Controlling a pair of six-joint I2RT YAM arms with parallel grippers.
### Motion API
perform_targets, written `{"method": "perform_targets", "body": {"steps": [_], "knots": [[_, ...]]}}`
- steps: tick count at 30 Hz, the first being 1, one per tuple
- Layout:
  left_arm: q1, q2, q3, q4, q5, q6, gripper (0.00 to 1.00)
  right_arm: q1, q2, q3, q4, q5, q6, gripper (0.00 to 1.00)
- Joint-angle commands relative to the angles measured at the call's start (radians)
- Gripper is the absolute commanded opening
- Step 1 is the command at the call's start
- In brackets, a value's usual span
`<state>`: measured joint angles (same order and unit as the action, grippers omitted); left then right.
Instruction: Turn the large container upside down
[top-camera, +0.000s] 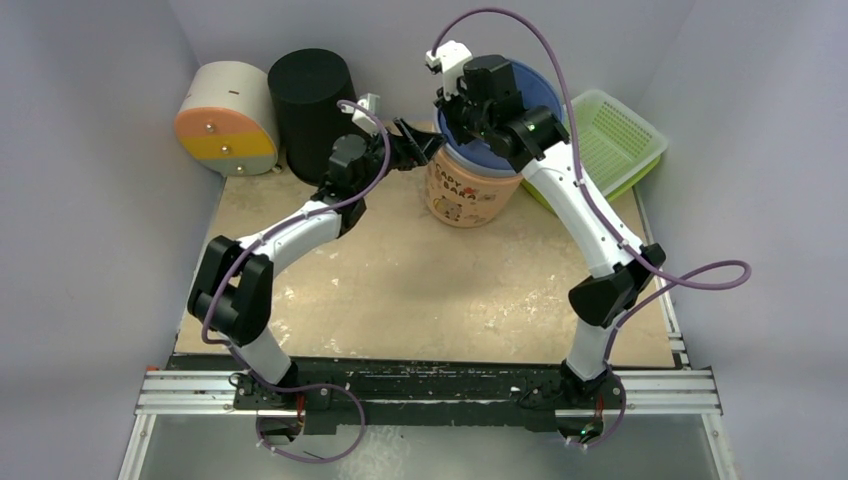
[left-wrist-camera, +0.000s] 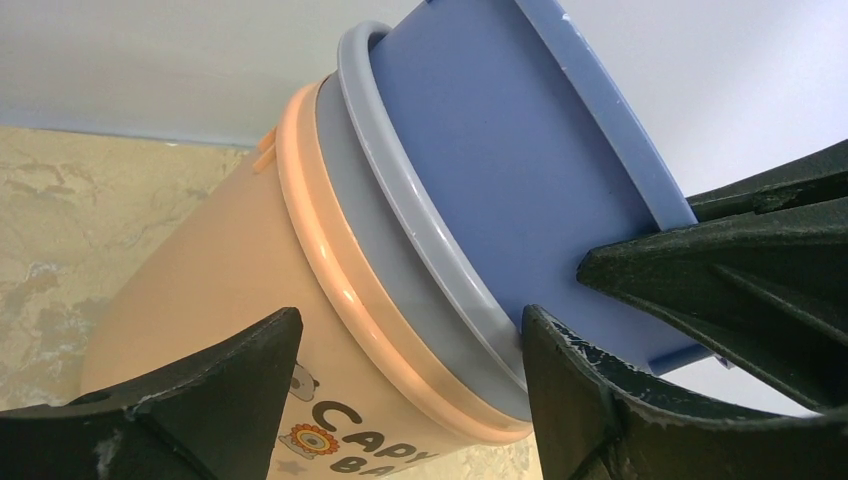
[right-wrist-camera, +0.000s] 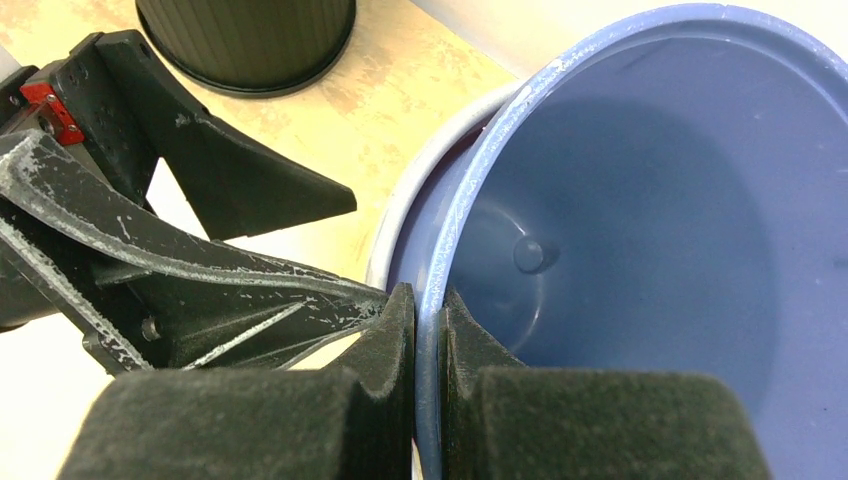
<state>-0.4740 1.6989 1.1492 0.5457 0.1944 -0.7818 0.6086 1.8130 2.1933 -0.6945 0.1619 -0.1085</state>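
Two hands meet at upper centre of the top view. Your right hand (right-wrist-camera: 428, 300) pinches the rim of the blue container (right-wrist-camera: 650, 200); your left hand (left-wrist-camera: 410, 330) stands wide beside the peach bucket (left-wrist-camera: 200, 290) beneath. Brace the bucket, lift clear, then invert.

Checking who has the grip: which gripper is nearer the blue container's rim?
Right. The right gripper pinches the rim of the blue container; the left gripper stands open beside the peach bucket below.

Matching pair
White links on left arm (top-camera: 300, 225) and right arm (top-camera: 585, 205), chunky black joints, purple cables (top-camera: 705, 272), white-scuffed black left gripper (left-wrist-camera: 408, 330).
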Motion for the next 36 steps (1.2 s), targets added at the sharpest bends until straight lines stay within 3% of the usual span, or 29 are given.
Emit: {"method": "perform_targets", "body": {"steps": [1, 8, 14, 21, 31, 36], "knots": [[0.13, 0.154, -0.152, -0.684, -0.216, 0.233, 0.73, 0.005, -0.335, 0.194, 0.473, 0.082, -0.057, 0.0], [0.13, -0.059, 0.088, -0.822, -0.183, 0.224, 0.77, 0.005, -0.492, -0.262, 0.747, 0.053, 0.103, 0.0], [0.13, -0.195, 0.226, -0.881, -0.234, 0.226, 0.78, 0.005, -0.618, -0.622, 1.13, 0.212, 0.073, 0.0], [0.13, -0.293, 0.248, -0.941, -0.317, 0.258, 0.78, 0.004, -0.565, -0.624, 1.255, 0.242, -0.026, 0.0], [0.13, -0.393, 0.401, -1.083, -0.442, 0.297, 0.78, 0.005, -0.554, -0.603, 1.051, 0.061, 0.252, 0.0], [0.129, -0.406, 0.469, -1.124, -0.475, 0.323, 0.79, 0.005, -0.557, -0.591, 0.999, 0.047, 0.272, 0.0]]}}
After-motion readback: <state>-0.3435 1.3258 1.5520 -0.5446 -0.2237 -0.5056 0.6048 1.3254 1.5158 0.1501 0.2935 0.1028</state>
